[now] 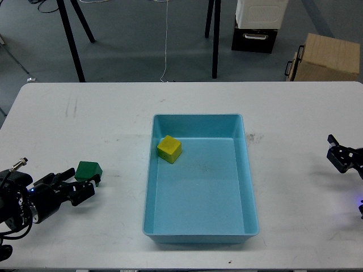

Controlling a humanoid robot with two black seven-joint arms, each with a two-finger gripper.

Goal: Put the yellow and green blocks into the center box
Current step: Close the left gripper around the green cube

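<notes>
A green block lies on the white table, left of the box. A yellow block sits inside the teal centre box, at its far left corner. My left gripper is open, low over the table, with its fingertips right at the near left side of the green block; I cannot tell whether it touches the block. My right gripper is open and empty at the right edge of the table, far from both blocks.
Beyond the table's far edge stand black stand legs, a black and white case and a wooden cabinet. Bare table surface lies on both sides of the teal box.
</notes>
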